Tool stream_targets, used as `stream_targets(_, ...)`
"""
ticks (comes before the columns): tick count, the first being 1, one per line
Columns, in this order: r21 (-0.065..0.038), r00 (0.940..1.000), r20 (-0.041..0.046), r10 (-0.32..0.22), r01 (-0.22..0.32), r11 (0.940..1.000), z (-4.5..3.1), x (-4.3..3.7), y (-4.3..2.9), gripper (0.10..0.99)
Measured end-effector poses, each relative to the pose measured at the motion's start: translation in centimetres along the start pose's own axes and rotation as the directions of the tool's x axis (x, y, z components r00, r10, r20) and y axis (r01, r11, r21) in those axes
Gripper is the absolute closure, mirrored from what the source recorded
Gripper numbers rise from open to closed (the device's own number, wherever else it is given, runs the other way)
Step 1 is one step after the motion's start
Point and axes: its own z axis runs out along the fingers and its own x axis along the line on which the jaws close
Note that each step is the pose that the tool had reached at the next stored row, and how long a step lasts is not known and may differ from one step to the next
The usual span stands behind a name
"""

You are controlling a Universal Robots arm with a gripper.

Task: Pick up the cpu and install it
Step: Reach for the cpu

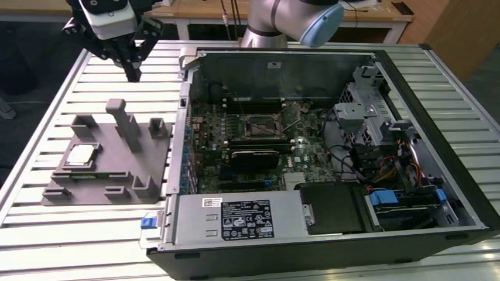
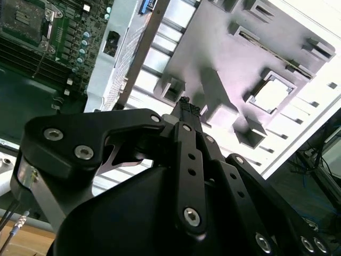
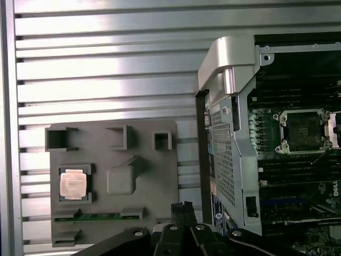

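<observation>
Gripper (image 3: 182,206) body sits closest to the lens in both wrist views. The black fingers are pinched tip to tip with nothing between them. In the exterior view it hangs high over the slatted table (image 1: 47,234), past the far end of the grey fixture (image 1: 109,187) and well apart from the chip.

The cpu (image 3: 73,184) lies flat, pale lid up, in a square pocket of the fixture. That pocket is on the side away from the open PC case (image 1: 461,175). The cpu is not installed, and the motherboard socket (image 3: 305,129) looks bare.

Handling, my read:
- It's light, thin and rigid, so it won't flex.
- The metal lid looks smooth and probably slippery, so a flat pinch is likely to skate.
- The underside contacts are fragile and the socket pins more so. Don't drag or tilt it.
- Grip two opposite edges. The dark gaps around the pocket look like finger clearance, though I can't confirm their depth.

Can't make out:
- The cpu underside, edge notches and corner marker, so its orientation is unknown.
- The socket pins, and whether the retention frame and lever are fully open.
- How far the chip sits below the pocket rim.
- The upper arm, which is cut off at the edge of the exterior view.
</observation>
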Motion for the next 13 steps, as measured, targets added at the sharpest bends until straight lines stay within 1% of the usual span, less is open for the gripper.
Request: stream_targets(13,0.000,1.0000,0.0001,0.000,0.000,1.0000,0.20,1.74,-0.14,0.980)
